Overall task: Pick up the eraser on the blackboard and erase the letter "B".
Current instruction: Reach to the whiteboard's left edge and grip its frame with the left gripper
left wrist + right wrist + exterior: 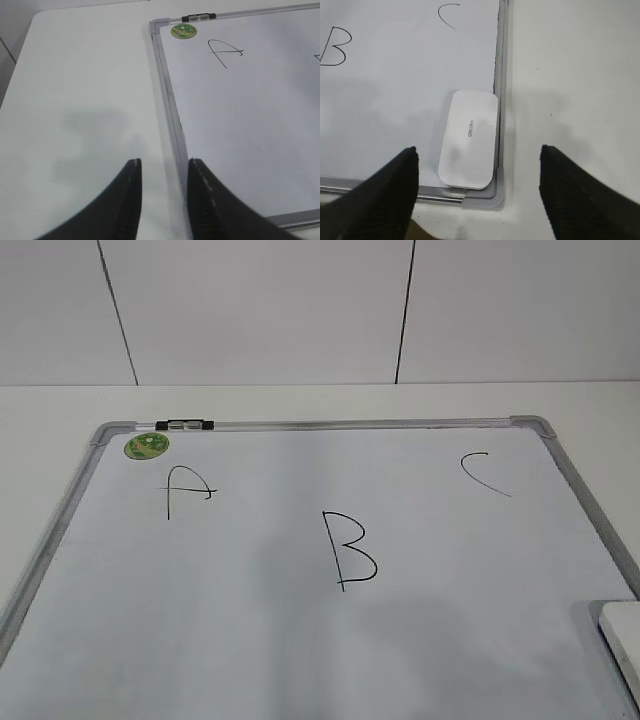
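Note:
The blackboard (pixel 330 640) is a white board with a silver-grey frame, lying flat. The black letter "B" (pixel 350 550) is drawn near its middle; part of it shows in the right wrist view (pixel 332 47). The white eraser (pixel 469 139) lies in the board's near right corner, against the frame; its edge shows in the exterior view (pixel 622 635). My right gripper (pixel 478 155) is open wide above that corner, its fingers on either side of the eraser's near end. My left gripper (pixel 164 167) is open and empty above the board's left frame. Neither gripper shows in the exterior view.
A black "A" (pixel 187 490) and a round green sticker (pixel 147 446) sit at the board's far left, a curved "C" (pixel 485 472) at the far right. A small black clip (pixel 186 424) is on the top frame. White table (pixel 85 100) surrounds the board; a wall stands behind.

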`<action>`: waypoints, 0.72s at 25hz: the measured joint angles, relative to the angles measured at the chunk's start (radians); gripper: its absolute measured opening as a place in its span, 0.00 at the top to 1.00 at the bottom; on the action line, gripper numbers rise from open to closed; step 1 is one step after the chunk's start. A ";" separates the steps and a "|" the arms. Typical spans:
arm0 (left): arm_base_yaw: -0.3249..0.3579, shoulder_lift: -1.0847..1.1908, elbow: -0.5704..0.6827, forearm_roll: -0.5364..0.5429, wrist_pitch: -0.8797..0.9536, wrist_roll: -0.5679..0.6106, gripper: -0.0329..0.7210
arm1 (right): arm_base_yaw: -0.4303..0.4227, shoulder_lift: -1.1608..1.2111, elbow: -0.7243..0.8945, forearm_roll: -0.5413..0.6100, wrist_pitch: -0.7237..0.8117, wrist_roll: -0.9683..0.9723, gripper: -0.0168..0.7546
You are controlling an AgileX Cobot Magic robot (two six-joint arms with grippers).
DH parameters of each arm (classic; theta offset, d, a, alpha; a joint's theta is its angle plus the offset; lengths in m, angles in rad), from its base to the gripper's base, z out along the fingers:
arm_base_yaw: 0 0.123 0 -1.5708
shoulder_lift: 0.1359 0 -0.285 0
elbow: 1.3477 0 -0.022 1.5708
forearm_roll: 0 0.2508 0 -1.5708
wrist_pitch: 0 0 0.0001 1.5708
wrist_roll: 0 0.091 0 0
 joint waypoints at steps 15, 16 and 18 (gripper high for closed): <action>0.000 0.007 0.000 0.000 0.000 0.000 0.64 | 0.000 0.424 -0.097 0.054 0.080 0.192 0.23; 0.000 0.012 0.000 0.000 0.000 0.000 0.64 | 0.000 0.466 -0.108 0.064 0.080 0.193 0.23; 0.000 0.038 0.000 0.000 0.000 0.000 0.64 | 0.000 0.535 -0.121 0.076 0.080 0.205 0.23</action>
